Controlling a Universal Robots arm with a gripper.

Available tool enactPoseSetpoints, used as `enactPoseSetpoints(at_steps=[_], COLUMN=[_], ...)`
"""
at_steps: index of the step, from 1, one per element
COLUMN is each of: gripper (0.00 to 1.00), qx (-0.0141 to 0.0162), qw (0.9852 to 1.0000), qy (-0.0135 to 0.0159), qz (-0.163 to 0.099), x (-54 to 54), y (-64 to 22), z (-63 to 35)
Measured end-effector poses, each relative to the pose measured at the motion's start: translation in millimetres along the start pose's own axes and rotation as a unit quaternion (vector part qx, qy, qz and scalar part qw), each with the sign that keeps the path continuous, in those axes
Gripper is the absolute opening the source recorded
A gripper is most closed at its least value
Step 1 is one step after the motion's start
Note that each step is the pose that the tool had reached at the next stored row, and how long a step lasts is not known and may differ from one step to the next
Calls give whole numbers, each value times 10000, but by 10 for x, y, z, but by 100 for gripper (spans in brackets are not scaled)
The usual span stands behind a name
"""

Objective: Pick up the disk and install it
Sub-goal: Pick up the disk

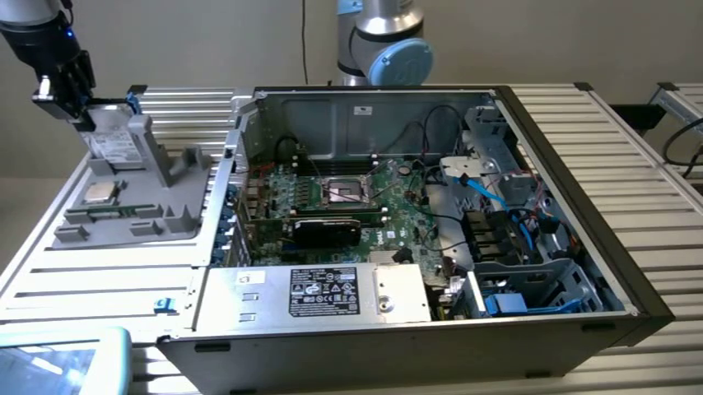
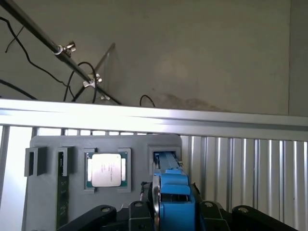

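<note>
**Views.** The exterior view takes in the whole station. A slatted metal table (image 1: 648, 140) carries an open computer case (image 1: 329, 115) with its motherboard exposed. Inside the case, at its near edge, sits a grey metal box with a black label (image 1: 329, 292). A second arm's base (image 1: 381, 45) stands just behind the case. A grey parts fixture (image 1: 181, 193) lies against the case on the exterior view's left.

The wrist view looks along the fixture towards a plain wall. It shows what the wider view cannot resolve:
- the disk's bright blue frame (image 2: 174, 195), seen end-on
- the square processor chip (image 2: 106, 169), seated in its own pocket

**Task item.** The disk (image 1: 110, 144) is outside the case, off the case's far corner on the exterior view's left. It stands upright in the fixture's tall slot with its white label facing the exterior camera.

**Hand.** The hand (image 1: 84, 115) is down over the top of the disk. In the wrist view the blue frame fills the space between the black fingers (image 2: 208, 210), and both appear to press against its sides. The hand is roughly half closed, gripping the disk across its thickness. The disk is still seated in the slot.
</note>
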State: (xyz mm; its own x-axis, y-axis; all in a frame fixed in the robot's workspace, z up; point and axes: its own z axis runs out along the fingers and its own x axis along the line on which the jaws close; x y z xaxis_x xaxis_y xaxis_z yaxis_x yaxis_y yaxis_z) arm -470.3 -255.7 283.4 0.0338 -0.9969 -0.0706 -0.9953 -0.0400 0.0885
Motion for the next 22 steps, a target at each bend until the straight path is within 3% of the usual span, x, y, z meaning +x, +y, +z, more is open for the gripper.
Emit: enactPoseSetpoints(at_steps=[6, 9, 14, 18, 22], gripper=[38, 38, 38, 38, 38], qx=[17, 14, 12, 15, 16], qw=[10000, 10000, 9999, 9998, 9998], qy=[8, 45, 73, 113, 116], qz=[-8, -35, -109, -136, -136], x=[-5, -13, -24, -25, -25], y=[1, 1, -2, -2, -2], z=[-36, -35, -36, -36, -35])
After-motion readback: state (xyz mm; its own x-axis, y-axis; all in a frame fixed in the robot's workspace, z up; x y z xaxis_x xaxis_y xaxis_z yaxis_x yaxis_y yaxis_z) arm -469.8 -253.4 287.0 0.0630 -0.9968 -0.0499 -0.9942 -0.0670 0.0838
